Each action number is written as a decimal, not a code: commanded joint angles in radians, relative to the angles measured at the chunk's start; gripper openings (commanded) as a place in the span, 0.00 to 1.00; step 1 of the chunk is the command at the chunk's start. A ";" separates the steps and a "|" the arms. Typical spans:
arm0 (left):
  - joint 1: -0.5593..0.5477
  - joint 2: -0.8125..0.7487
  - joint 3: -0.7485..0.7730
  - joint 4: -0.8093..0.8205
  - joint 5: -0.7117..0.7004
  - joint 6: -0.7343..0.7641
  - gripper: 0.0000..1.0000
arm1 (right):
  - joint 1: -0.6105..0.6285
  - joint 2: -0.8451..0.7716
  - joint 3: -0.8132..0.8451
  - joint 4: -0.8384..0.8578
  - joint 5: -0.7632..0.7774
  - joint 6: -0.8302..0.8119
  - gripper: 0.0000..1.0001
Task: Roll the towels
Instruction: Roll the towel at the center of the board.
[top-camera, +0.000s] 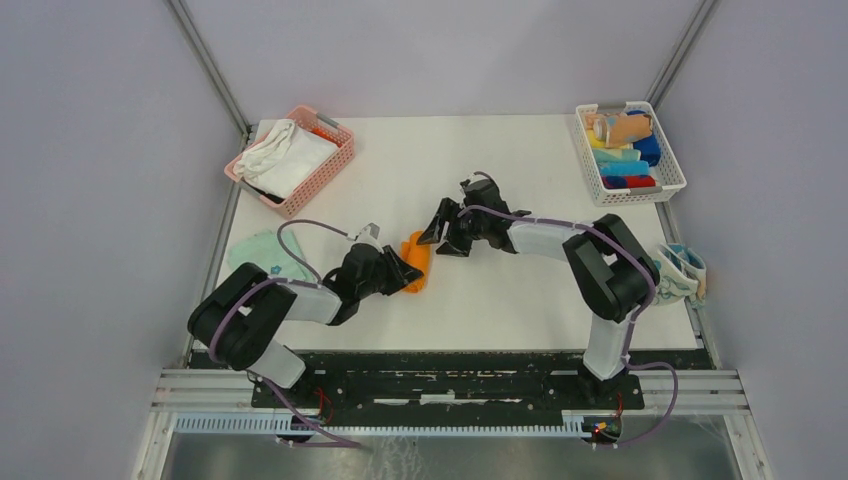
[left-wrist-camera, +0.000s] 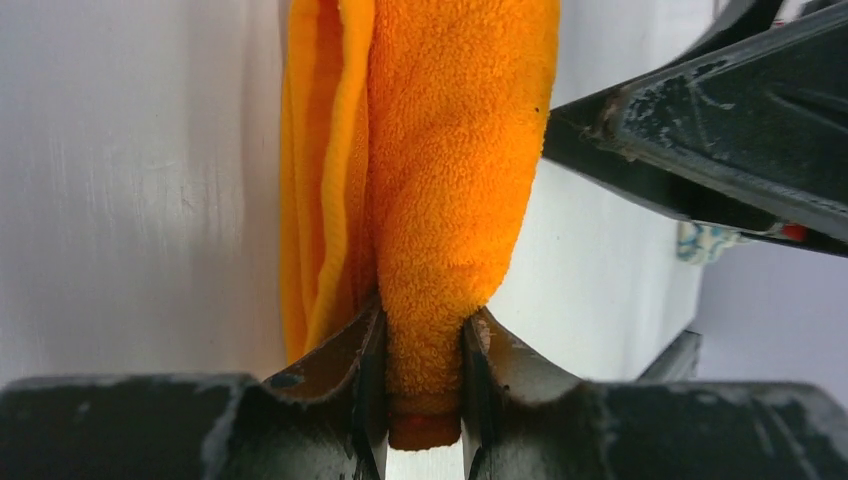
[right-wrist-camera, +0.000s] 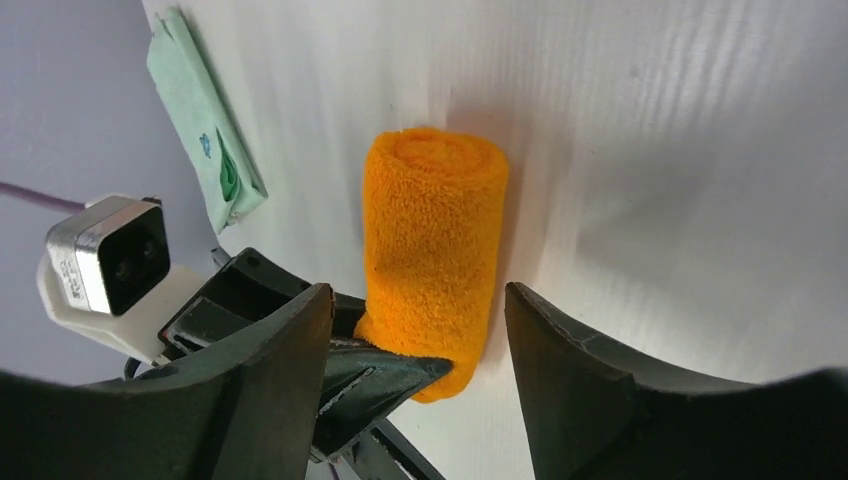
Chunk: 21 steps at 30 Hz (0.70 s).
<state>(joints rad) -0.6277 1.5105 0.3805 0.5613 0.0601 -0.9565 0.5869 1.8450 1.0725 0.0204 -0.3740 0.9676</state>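
Observation:
An orange towel (top-camera: 416, 262) lies rolled up on the white table (top-camera: 500, 180), between the two grippers. My left gripper (top-camera: 404, 272) is shut on the near end of the orange towel (left-wrist-camera: 450, 150), which is pinched between its fingers (left-wrist-camera: 352, 360). My right gripper (top-camera: 438, 236) stands open just beyond the roll's far end, apart from it. In the right wrist view the orange roll (right-wrist-camera: 435, 240) lies ahead of the open right gripper (right-wrist-camera: 418, 296). A mint green towel (top-camera: 262, 252) lies flat at the left; in the right wrist view the mint green towel (right-wrist-camera: 205, 130) is at the upper left.
A pink mesh basket (top-camera: 338, 166) with a white cloth (top-camera: 285, 157) stands at the back left. A white basket (top-camera: 664, 172) at the back right holds several rolled towels. A white and teal towel (top-camera: 682, 272) hangs at the table's right edge.

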 joint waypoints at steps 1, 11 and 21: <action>0.052 0.086 -0.075 0.131 0.180 -0.151 0.20 | 0.006 0.072 -0.013 0.220 -0.113 0.088 0.73; 0.089 0.134 -0.141 0.279 0.228 -0.233 0.26 | 0.031 0.185 0.008 0.155 -0.140 0.056 0.58; 0.043 -0.220 -0.031 -0.274 -0.025 0.006 0.62 | 0.078 0.144 0.161 -0.301 0.121 -0.170 0.47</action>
<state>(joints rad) -0.5545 1.4349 0.2901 0.6220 0.1978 -1.0920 0.6441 2.0098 1.1816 -0.0387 -0.4198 0.9226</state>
